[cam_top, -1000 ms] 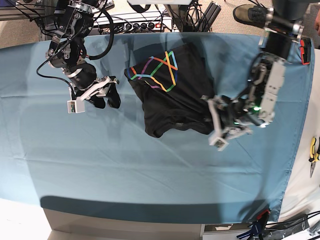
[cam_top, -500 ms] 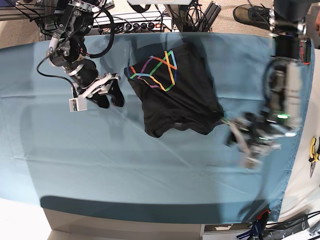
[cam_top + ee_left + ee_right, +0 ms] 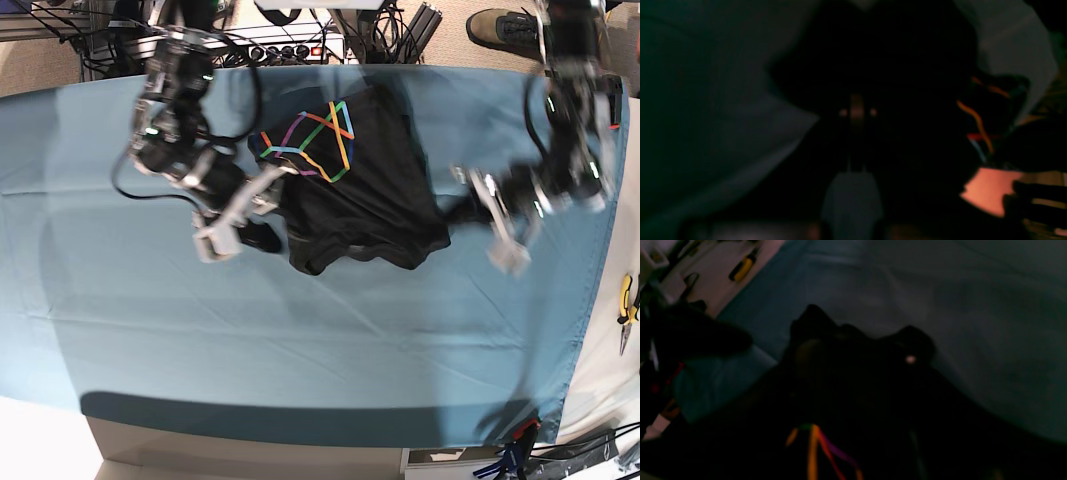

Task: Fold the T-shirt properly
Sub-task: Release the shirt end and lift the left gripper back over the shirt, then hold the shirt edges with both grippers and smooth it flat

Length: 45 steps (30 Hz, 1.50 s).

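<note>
T-shirt [image 3: 350, 190]: geometric print, no legible txt

Wrist views dark, blurred; base view bright.

The right claw [image 3: 262, 205], well apart from the T-shirt [image 3: 350, 190] a second ago, is now in the air over the shirt's edge beside the coloured print, its jaws narrowing. The left claw [image 3: 470, 210], which was low at the shirt's corner and then swinging away, is now sitting higher, just beside the shirt's side edge, and is closing fully; the dark, blurred wrist views leave it unclear whether any fabric is caught. The shirt's corner there is looking slightly drawn out.
</note>
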Available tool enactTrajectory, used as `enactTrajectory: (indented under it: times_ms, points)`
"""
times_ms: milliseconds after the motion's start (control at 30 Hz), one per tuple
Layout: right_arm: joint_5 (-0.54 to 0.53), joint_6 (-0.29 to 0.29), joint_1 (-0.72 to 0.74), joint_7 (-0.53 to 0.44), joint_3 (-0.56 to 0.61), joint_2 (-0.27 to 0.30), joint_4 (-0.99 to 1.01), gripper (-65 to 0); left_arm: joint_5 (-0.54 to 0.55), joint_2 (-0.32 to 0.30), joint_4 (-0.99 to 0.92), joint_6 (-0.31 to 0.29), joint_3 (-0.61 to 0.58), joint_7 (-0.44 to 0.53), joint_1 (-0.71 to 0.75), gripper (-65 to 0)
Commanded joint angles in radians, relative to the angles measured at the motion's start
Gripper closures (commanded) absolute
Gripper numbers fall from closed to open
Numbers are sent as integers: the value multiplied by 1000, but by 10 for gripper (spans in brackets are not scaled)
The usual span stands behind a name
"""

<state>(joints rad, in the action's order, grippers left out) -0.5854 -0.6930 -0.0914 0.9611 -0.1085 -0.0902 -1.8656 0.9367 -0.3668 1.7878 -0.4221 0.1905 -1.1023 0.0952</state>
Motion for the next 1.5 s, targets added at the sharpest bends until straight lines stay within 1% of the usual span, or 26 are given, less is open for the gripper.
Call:
enactTrajectory:
  times_ms: [0, 33, 67, 133, 200, 267, 333, 400, 567, 633, 833, 967, 1100, 1233, 1267, 1400, 1467]
  points:
    - [-10, -5, 14, -27, 10, -11, -18, -168, 30, 7, 35, -10, 4, 18, 16, 0]
    - [-1, -5, 14, -27, 14, -18, -18, -73, 35, 25, 52, -10, 3, 18, 46, 0]
    - [7, -5, 14, -28, 18, -18, -18, 0, 39, 42, 71, -10, 2, 18, 74, 0]
    - [14, -5, 16, -30, 15, -18, -18, 0, 48, 72, 112, -11, 2, 17, 125, 0]
    - [38, -5, 17, -37, 15, -18, -18, 0, 60, 88, 159, -24, 2, 17, 164, 0]
    - [53, -5, 17, -52, 15, -18, -17, 0, 63, 90, 211, -25, 2, 23, 191, 0]
    - [90, -5, 21, -77, 15, -18, -8, 0, 63, 90, 247, -25, 2, 39, 213, 0]
    - [117, -5, 40, -103, 15, -17, 44, 0, 63, 99, 255, -25, -6, 62, 233, 0]
    - [59, -5, 146, -101, 16, -18, 253, 0, 51, 158, 254, -48, -87, 68, 249, 0]
    - [59, -5, 187, -97, 16, -18, 313, 0, 14, 171, 254, -47, -133, 82, 248, 0]
    - [66, -5, 256, -94, 16, -18, 408, 0, -76, 179, 253, -46, -240, 121, 248, 0]
    - [78, -5, 291, -99, 16, -18, 510, 0, -137, 205, 221, -31, -254, 158, 248, 0]
    - [77, -5, 305, -105, 16, -18, 578, 0, -209, 206, 165, -27, -254, 180, 240, 0]
    - [84, -5, 306, -108, 16, -17, 579, 0, -284, 206, 130, 37, -254, 187, 237, 0]
    - [96, -5, 308, -110, 16, -16, 579, 0, -305, 206, 125, 51, -254, 186, 237, 0]
    - [169, -5, 322, -149, 16, -11, 579, 0, -397, 205, 122, 138, -254, 169, 238, 0]
    - [194, -5, 334, -162, 16, -9, 579, 0, -418, 204, 122, 163, -254, 139, 238, 0]
